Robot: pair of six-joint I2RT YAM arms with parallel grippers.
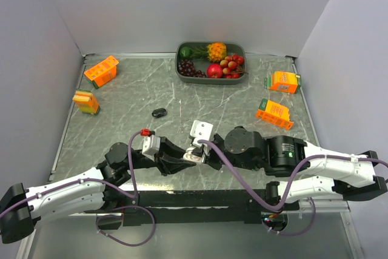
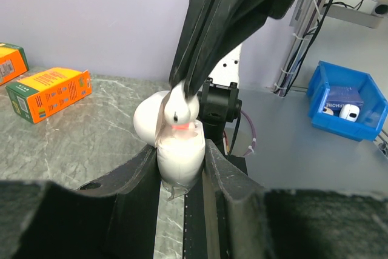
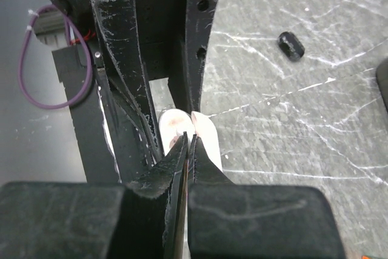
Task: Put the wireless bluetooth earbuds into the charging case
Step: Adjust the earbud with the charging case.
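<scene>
holding: left gripper [image 2: 179, 177] clamped around open charging case [image 2: 177, 150]; right gripper [image 2: 182, 86] tips pinched shut on white earbud [image 2: 180, 110] at case mouth, not yet seated. risk: tilted bud misses its well or slips free. black earbud [image 1: 159, 113] case lies well apart on table [image 1: 121, 107].

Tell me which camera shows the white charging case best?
Left wrist: the open charging case sits central, clamped in the left tool. Top external shows it as a white speck; right wrist shows a sliver behind the shut right tool.
</scene>
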